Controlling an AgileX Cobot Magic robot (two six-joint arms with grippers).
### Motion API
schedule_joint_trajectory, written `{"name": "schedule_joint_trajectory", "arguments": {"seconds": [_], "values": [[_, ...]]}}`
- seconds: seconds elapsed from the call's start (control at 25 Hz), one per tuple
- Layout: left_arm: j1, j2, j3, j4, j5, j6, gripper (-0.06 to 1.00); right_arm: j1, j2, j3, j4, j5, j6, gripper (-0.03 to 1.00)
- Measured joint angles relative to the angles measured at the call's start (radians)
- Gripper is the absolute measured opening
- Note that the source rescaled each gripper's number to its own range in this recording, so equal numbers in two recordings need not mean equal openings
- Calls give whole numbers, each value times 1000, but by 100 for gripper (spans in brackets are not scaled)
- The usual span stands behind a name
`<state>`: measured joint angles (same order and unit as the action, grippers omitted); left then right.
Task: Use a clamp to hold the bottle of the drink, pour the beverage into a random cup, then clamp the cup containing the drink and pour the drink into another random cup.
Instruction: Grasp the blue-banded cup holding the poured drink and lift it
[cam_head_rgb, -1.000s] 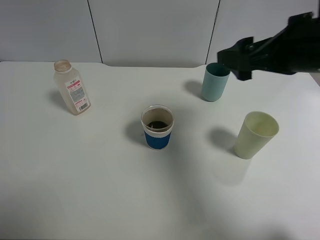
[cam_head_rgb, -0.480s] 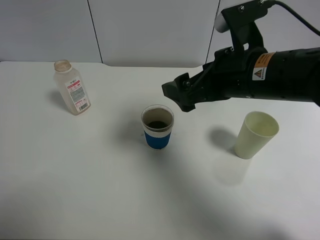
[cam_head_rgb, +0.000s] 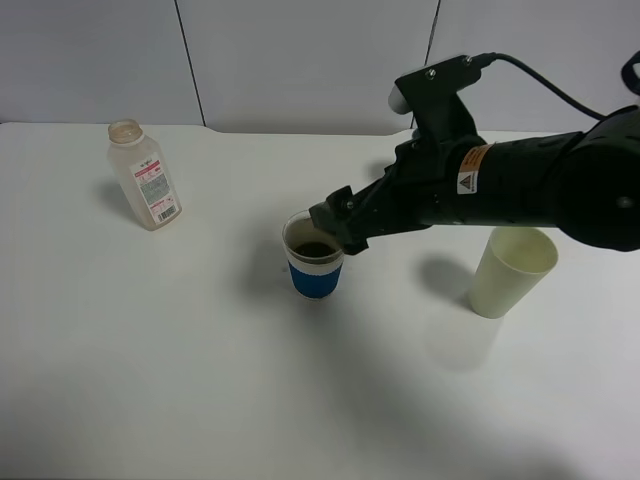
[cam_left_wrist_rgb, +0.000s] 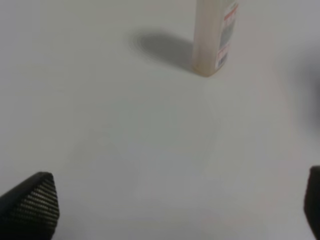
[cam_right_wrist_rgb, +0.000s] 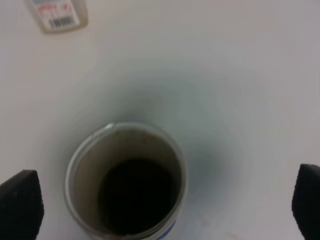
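One bottle (cam_head_rgb: 146, 178) and two cups show on the white counter (cam_head_rgb: 200, 380). The uncapped, translucent bottle looks empty; its red-and-white label is too small to read. The blue-banded paper cup (cam_head_rgb: 316, 268), mid-counter, holds dark drink. The pale green cup (cam_head_rgb: 512, 272) looks empty. Right jaws gape wide, empty, just above the paper cup. Left jaws, spread wide, hold nothing, near the bottle.

Cup (cam_right_wrist_rgb: 125, 150): upright on table (cam_right_wrist_rgb: 240, 75), dark drink (cam_right_wrist_rgb: 136, 195) inside.
Pincer (cam_right_wrist_rgb: 164, 202): spread wide, cup between tips, untouched.
Bottle (cam_right_wrist_rgb: 57, 15): partly seen beyond cup.
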<state>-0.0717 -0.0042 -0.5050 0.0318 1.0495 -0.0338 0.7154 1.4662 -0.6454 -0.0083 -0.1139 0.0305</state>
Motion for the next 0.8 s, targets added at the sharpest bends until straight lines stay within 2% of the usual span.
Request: {"name": "schedule_joint_trajectory", "arguments": {"seconds": [0.48, 0.8], "values": [[0, 0, 0, 0, 0, 0, 100, 16, 44, 0, 1, -12, -103, 100], [0, 0, 0, 0, 0, 0, 100, 60, 44, 0, 8, -22, -111, 100]]}}
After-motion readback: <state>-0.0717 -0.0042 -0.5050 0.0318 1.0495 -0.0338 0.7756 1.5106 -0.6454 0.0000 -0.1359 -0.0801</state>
